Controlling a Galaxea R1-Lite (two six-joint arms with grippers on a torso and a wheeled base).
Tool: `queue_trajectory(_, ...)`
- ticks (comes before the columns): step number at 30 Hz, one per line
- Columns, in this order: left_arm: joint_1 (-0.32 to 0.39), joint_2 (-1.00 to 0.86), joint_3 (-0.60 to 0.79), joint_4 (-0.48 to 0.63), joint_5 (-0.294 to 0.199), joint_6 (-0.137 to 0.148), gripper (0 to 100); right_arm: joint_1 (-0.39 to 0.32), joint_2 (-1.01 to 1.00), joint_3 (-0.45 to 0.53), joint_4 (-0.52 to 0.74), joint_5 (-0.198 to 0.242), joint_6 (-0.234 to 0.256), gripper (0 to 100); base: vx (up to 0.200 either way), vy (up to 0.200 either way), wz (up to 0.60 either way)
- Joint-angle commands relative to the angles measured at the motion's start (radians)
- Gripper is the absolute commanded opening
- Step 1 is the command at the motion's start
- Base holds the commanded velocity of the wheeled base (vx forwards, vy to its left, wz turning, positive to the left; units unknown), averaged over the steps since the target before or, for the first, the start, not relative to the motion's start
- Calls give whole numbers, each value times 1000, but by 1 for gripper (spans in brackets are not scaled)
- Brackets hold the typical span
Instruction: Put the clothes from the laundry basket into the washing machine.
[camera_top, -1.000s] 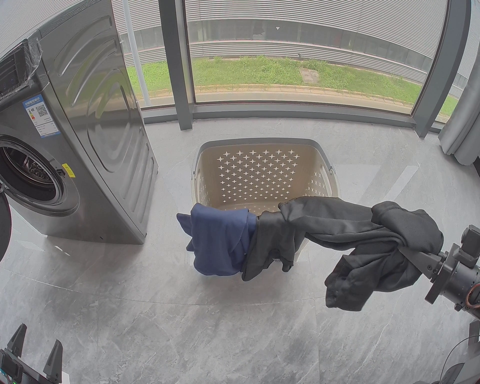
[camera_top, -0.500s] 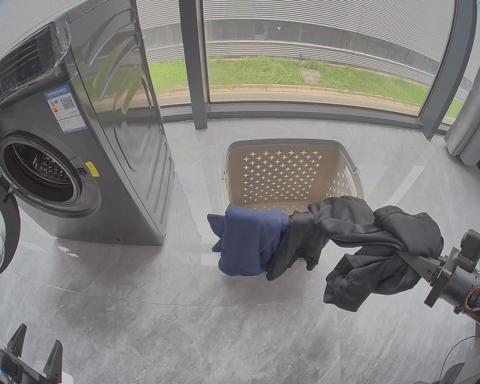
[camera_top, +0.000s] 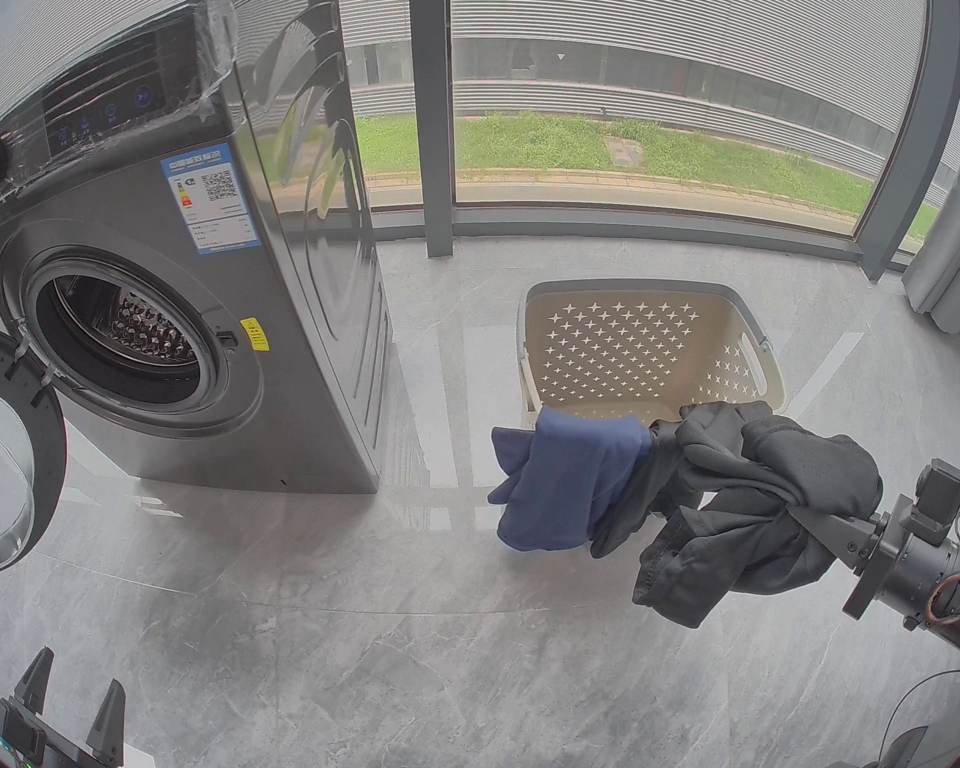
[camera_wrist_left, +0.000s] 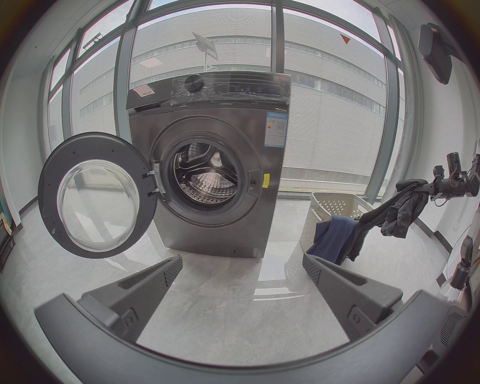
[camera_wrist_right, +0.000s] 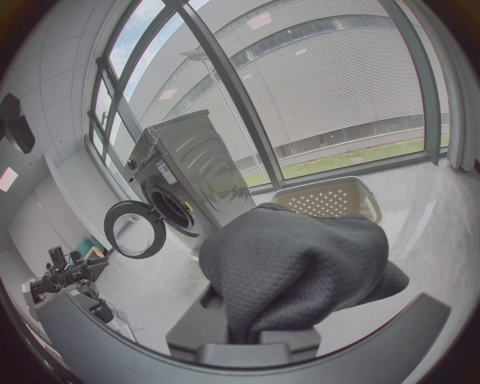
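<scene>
at right, by the beige star-pierced plastic laundry basket (camera_top: 650, 340): dark grey mesh garment (camera_top: 760, 500) clamped in right fingers (camera_top: 835, 528), tail against blue cloth (camera_top: 565, 480) on near rim. left fingers (camera_top: 107, 712) spread, empty. could drag that cloth onto the floor (camera_top: 400, 620).

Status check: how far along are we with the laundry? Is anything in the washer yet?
Done: the washing machine door is open, but the drum looks empty. In hand: the right end effector grips the dark garment, one end trailing at the laundry basket rim. To do: load it, then the blue garment draped over the rim. The left end effector is open, empty.
</scene>
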Motion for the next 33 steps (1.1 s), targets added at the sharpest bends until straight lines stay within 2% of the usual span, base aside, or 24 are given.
queue_trajectory(1,0,-15,15,0,0,-1,100,2,17,-2,0,-1,1,0,0,200,0)
queue_trajectory(30,0,-15,15,0,0,-1,100,0,52,-6,-20,-1,7,0,0,200,0)
queue_trajectory(33,0,-15,15,0,-1,-1,100,0,60,-6,-33,-1,6,0,0,0,0)
